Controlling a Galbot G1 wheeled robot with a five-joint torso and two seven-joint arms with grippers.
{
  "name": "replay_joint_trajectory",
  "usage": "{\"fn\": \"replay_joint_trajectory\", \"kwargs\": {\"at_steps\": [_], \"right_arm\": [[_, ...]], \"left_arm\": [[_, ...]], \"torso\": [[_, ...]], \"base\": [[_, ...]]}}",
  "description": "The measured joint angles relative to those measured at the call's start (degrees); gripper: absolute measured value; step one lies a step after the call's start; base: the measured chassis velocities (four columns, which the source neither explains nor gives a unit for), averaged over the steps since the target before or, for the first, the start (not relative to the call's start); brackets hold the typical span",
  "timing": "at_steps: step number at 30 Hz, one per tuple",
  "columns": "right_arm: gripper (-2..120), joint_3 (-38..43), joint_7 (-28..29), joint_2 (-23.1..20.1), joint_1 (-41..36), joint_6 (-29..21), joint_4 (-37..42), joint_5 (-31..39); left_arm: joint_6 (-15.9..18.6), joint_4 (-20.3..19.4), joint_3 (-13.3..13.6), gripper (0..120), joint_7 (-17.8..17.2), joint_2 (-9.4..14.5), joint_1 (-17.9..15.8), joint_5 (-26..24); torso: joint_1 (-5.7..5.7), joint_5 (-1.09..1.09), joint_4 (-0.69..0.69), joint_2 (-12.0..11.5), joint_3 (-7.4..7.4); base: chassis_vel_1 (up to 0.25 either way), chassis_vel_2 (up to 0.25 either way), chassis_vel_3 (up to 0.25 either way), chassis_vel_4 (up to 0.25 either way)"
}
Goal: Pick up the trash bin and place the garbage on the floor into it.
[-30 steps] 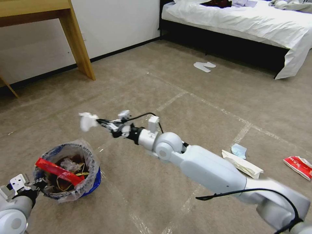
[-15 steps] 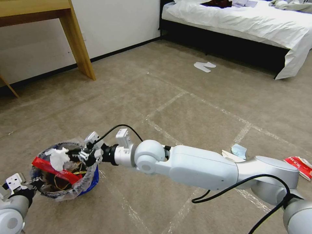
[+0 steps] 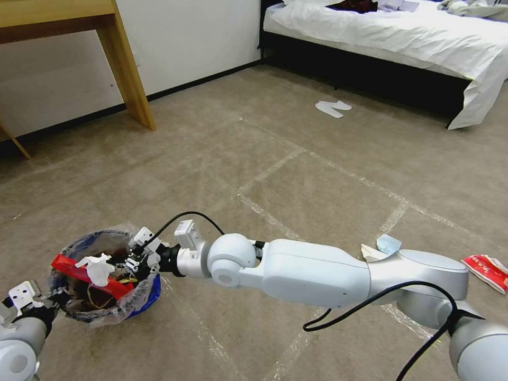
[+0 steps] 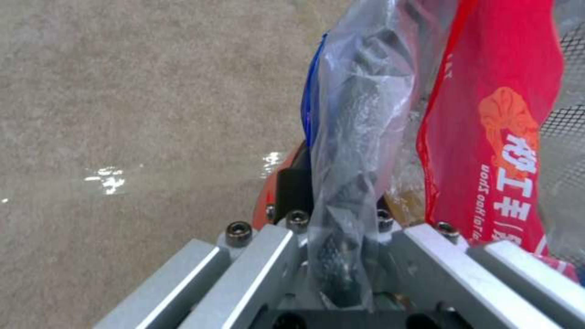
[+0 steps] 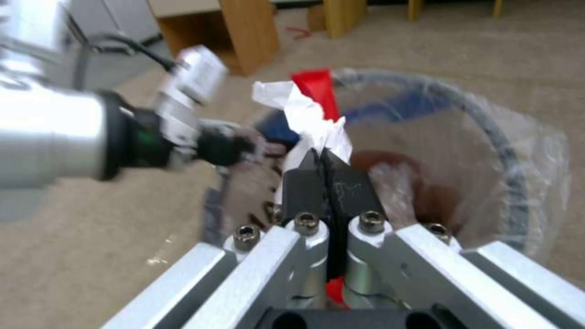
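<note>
The trash bin (image 3: 142, 294), lined with a crinkly clear bag, hangs at the lower left. My left gripper (image 3: 52, 302) is shut on its rim; in the left wrist view the left gripper (image 4: 335, 196) pinches the bagged rim (image 4: 359, 114) beside a red wrapper strip (image 4: 493, 137). My right gripper (image 3: 123, 261) reaches over the bin's mouth, shut on a crumpled white tissue (image 3: 98, 267). From the right wrist, the right gripper (image 5: 326, 176) holds that tissue (image 5: 299, 109) above the bin (image 5: 506, 151). Garbage on the floor at right: a white packet (image 3: 370, 253), a blue mask (image 3: 389, 244), a red-white packet (image 3: 487, 270).
A wooden table leg (image 3: 127, 69) stands at the back left by the wall. A bed (image 3: 413, 42) with white sheets fills the back right, with white slippers (image 3: 333, 108) on the carpet before it. My right arm (image 3: 317, 275) spans the foreground.
My right gripper swung left and down with the white tissue, from above the carpet to over the bin's mouth. The left gripper kept the bin nearly still.
</note>
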Motion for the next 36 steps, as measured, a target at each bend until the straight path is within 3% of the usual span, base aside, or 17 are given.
{"fn": "replay_joint_trajectory", "kwargs": {"at_steps": [15, 20, 25, 27, 30, 32, 34, 36], "right_arm": [[2, 0.0, 0.0, 3.7, 0.3, -0.3, -5.2, -2.1], [27, 0.4, 0.9, 3.8, 0.1, -1.1, -4.1, -2.0], [40, 0.8, 1.6, 3.7, -0.1, -1.4, -3.6, -2.0], [51, 2.0, 2.4, 3.6, -0.4, -1.4, -2.9, -2.1], [54, 2.8, 2.7, 3.6, -0.6, -1.3, -2.6, -2.1], [68, 8.1, 4.5, 3.0, -1.5, -0.2, -0.4, -2.3], [72, 10.6, 5.7, 2.6, -1.7, 0.8, 0.4, -2.4], [85, 16.5, 8.4, 1.4, -2.6, 4.4, 1.5, -3.2]], "left_arm": [[0.0, -1.3, -0.6, 1, -0.1, -0.3, 0.7, -0.2], [0.1, -1.3, -0.6, 1, -0.1, -0.5, 0.7, -0.2], [0.1, -1.3, -0.6, 1, -0.1, -0.6, 0.7, -0.2], [0.1, -1.3, -0.6, 1, -0.1, -0.7, 0.8, -0.2], [0.1, -1.3, -0.6, 1, -0.1, -0.7, 0.8, -0.2], [0.1, -1.4, -0.8, 1, -0.1, -0.6, 0.8, -0.3], [0.1, -1.5, -1.0, 1, -0.2, -0.5, 0.9, -0.3], [0.1, -1.9, -1.3, 1, -0.3, -0.2, 0.9, -0.4]], "torso": [[0.00, 0.00, 0.00, 0.0, 0.00], [0.00, 0.00, 0.00, 0.0, 0.00], [0.00, 0.00, 0.00, 0.0, 0.00], [0.00, 0.00, 0.00, 0.0, 0.00], [0.00, 0.00, 0.00, 0.0, 0.00], [0.00, 0.00, 0.01, 0.0, 0.00], [0.00, 0.00, 0.01, 0.0, -0.01], [0.00, 0.02, 0.01, 0.0, 0.00]], "base": [[0.000, 0.000, 0.000, 0.000], [0.000, 0.000, 0.000, 0.000], [0.000, 0.000, 0.000, 0.000], [0.000, 0.000, 0.000, 0.000], [0.000, 0.000, 0.000, 0.000], [0.000, 0.000, 0.000, 0.000], [0.000, 0.000, 0.000, 0.000], [0.000, 0.000, 0.000, 0.000]]}}
